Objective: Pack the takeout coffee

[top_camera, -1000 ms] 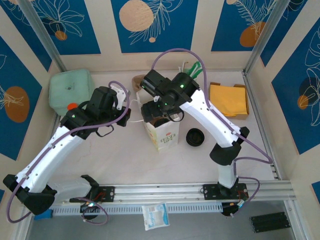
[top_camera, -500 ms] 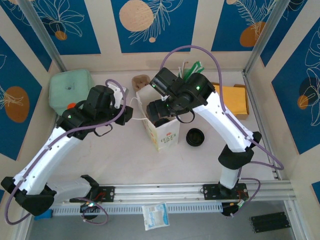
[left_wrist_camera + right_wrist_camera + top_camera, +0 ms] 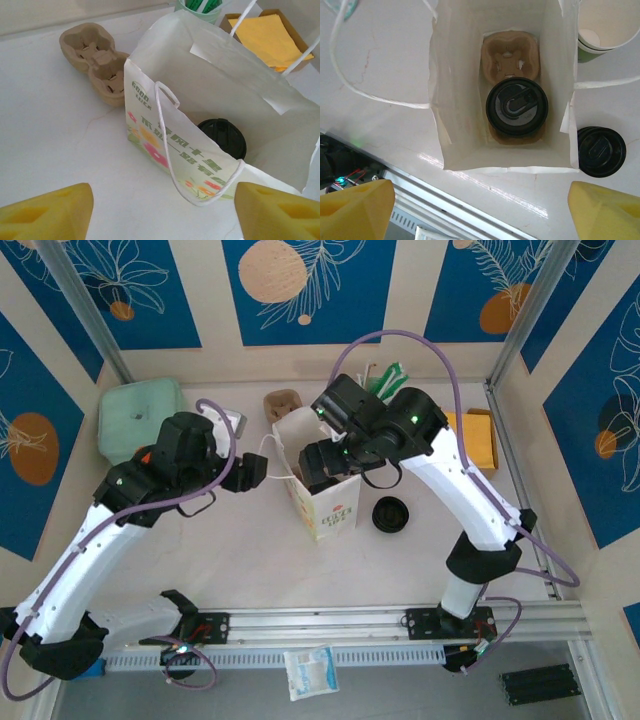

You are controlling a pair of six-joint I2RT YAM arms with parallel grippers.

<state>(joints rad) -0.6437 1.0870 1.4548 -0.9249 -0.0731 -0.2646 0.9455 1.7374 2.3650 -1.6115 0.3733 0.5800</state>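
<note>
The takeout coffee (image 3: 517,107) sits upright in a pulp carrier (image 3: 509,50) at the bottom of the paper bag (image 3: 457,100), directly below the right end effector (image 3: 480,212) (spread wide, holding nothing). The left end effector (image 3: 162,212), also wide and empty, faces the bag's side.

Cream walls (image 3: 405,300) enclose the tabletop (image 3: 240,550) on three sides. They are hung with deep blue panels (image 3: 305,285) bearing white leaf outlines and orange discs. Slanted metal posts (image 3: 85,315) stand at the back corners. The tabletop is white with faint veining, evenly lit. A metal rail (image 3: 330,622) runs along its near edge.
</note>
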